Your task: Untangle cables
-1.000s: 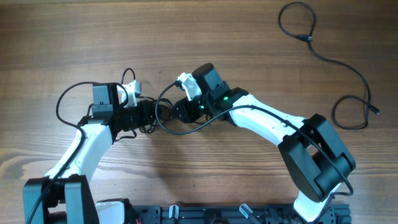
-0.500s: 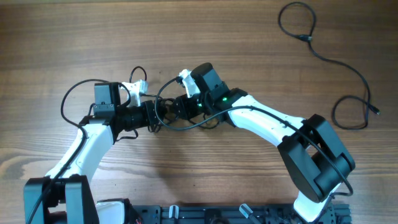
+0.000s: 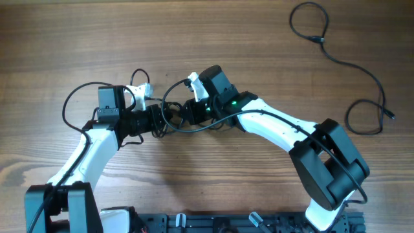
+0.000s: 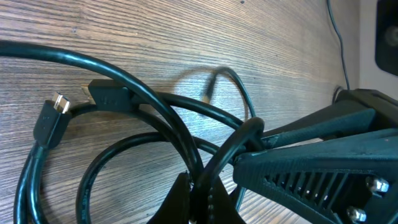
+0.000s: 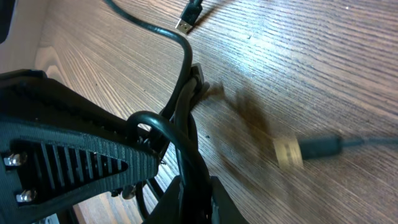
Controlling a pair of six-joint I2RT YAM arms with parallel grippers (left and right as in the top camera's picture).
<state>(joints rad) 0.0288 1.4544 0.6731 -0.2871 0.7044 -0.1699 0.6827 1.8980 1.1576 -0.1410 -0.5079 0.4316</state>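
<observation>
A small tangle of thin black cables (image 3: pixel 169 116) lies at table centre-left between my two grippers. My left gripper (image 3: pixel 162 120) is shut on cable strands; in the left wrist view its fingers (image 4: pixel 202 199) pinch crossing cords, with a USB plug (image 4: pixel 53 118) to the left. My right gripper (image 3: pixel 186 111) is shut on strands of the same tangle; in the right wrist view its fingers (image 5: pixel 193 199) clamp a bundle (image 5: pixel 186 118), and loose plugs (image 5: pixel 189 15) lie beyond. The two grippers nearly touch.
A separate long black cable (image 3: pixel 336 61) snakes across the far right of the wooden table, with a loop at the top right. Thicker arm wires (image 3: pixel 74 103) arc by the left arm. The arm bases stand at the near edge.
The two grippers have moved closer together over the tangle, and the left gripper has shifted right. Since half a second ago almost nothing has moved.
</observation>
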